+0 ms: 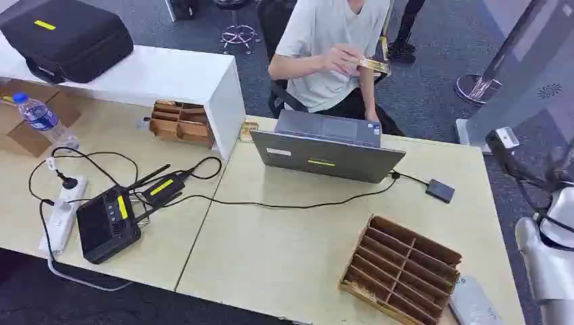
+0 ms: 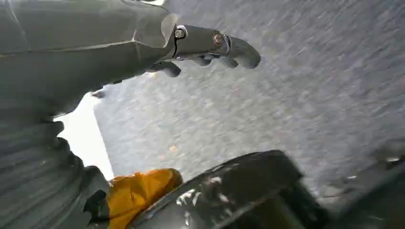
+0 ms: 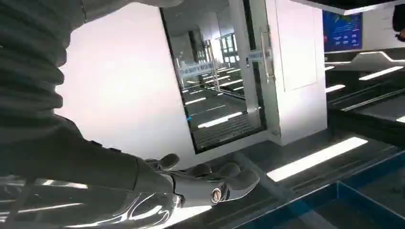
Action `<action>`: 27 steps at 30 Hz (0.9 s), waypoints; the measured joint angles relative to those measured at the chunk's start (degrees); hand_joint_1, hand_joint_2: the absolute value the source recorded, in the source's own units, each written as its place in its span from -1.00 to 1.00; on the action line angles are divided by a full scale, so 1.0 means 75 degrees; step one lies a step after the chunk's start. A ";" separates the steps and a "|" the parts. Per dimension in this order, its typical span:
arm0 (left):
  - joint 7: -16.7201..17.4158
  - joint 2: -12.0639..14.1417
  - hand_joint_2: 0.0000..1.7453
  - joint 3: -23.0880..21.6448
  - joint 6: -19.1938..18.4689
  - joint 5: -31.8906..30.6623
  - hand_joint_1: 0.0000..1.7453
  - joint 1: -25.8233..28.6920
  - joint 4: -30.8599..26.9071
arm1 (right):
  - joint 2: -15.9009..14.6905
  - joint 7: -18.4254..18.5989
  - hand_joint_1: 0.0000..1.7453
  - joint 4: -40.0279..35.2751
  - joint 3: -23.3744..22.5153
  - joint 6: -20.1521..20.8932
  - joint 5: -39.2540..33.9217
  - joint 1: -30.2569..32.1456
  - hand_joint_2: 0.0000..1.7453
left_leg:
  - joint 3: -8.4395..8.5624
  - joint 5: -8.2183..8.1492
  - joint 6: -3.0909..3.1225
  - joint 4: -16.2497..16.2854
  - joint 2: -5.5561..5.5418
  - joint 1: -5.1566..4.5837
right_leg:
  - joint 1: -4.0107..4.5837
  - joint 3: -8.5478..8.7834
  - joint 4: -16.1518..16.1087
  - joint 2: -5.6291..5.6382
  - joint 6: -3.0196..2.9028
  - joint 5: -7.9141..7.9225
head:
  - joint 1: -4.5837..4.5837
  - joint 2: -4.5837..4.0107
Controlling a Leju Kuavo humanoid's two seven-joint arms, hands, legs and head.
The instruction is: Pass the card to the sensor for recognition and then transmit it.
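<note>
Pale beige tabletop (image 1: 271, 250), two slabs butted together, on dark grey carpet (image 1: 433, 88). At the near edge, one slotted wooden card rack (image 1: 401, 269); a second wooden rack (image 1: 179, 122) sits further back under a white shelf (image 1: 156, 74). One black handheld controller (image 1: 108, 223), one white power strip (image 1: 64, 213), one small black sensor box (image 1: 440, 191) cabled to one grey laptop (image 1: 328, 145). One plastic water bottle (image 1: 42, 118), one black case (image 1: 64, 37).

Left hand (image 2: 210, 50): fingers loosely curled, apart, holding nothing, above carpet. Right hand (image 3: 210, 183): fingers slightly bent, empty, touching nothing.

Beyond the laptop, a seated person's hand (image 1: 338, 59) holds the yellowish card (image 1: 374, 65).
</note>
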 joint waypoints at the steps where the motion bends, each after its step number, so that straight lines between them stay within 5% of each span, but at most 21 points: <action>1: -0.0259 0.0000 1.00 -0.0006 0.0012 0.0009 -1.00 0.0001 0.0000 | 0.0015 -0.0029 -1.00 0.0038 0.0012 -0.0012 0.0000 -0.0024 1.00 | 0.0000 0.0000 0.0000 0.0000 -0.0001 0.0000 | 0.0000 0.0000 0.0000 0.0000 0.0000 0.0000 | 0.0000 0.0000; 6: -0.1232 -0.0082 1.00 -0.0041 -0.0099 0.0158 -1.00 -0.0035 0.0000 | 0.0131 -0.0210 -1.00 0.0172 0.0076 -0.0053 -0.0015 -0.0086 1.00 | 0.0001 0.0000 0.0000 0.0000 -0.0006 -0.0002 | -0.0004 -0.0001 0.0000 -0.0001 0.0000 0.0000 | 0.0000 0.0000; 7: -0.1235 -0.0134 -1.00 -0.0047 -0.0134 0.0222 -1.00 -0.0040 0.0000 | 0.0163 -0.0248 -1.00 0.0175 0.0082 -0.0053 -0.0026 -0.0086 1.00 | 0.0001 0.0000 0.0000 0.0000 -0.0006 -0.0003 | -0.0004 -0.0001 0.0001 -0.0001 0.0000 0.0000 | 0.0003 0.0000; 8: -0.1232 -0.0172 -1.00 -0.0047 -0.0192 0.0280 -1.00 -0.0053 0.0000 | 0.0204 -0.0309 -1.00 0.0175 0.0096 -0.0053 -0.0067 -0.0086 1.00 | 0.0001 0.0000 0.0000 0.0000 -0.0006 -0.0002 | -0.0004 0.0000 0.0001 0.0000 0.0000 0.0000 | -0.0006 0.0000; 9: -0.1235 -0.0190 1.00 -0.0047 -0.0306 0.0356 -1.00 -0.0075 0.0000 | 0.0254 -0.0403 -1.00 0.0175 0.0117 -0.0056 -0.0152 -0.0082 1.00 | 0.0002 0.0000 0.0000 0.0000 -0.0005 -0.0002 | -0.0005 0.0000 0.0001 0.0001 0.0000 0.0000 | 0.0000 0.0000; 19: -0.1252 -0.0306 1.00 -0.0044 -0.0868 0.0466 -1.00 -0.0091 0.0000 | 0.0714 -0.0764 -1.00 -0.0026 0.0399 0.0003 -0.0420 -0.0065 1.00 | 0.0002 0.0000 0.0000 -0.0001 -0.0008 -0.0002 | -0.0006 0.0000 0.0002 0.0000 0.0000 -0.0001 | -0.0003 0.0000; 27: -0.1142 -0.0326 1.00 -0.0044 -0.0717 0.0495 -1.00 -0.0090 0.0000 | 0.0880 -0.0796 -1.00 -0.0521 0.0603 0.0175 -0.0498 0.0161 1.00 | 0.0003 0.0000 0.0000 0.0000 -0.0012 -0.0004 | -0.0007 0.0000 0.0001 -0.0005 0.0001 -0.0001 | 0.0000 0.0000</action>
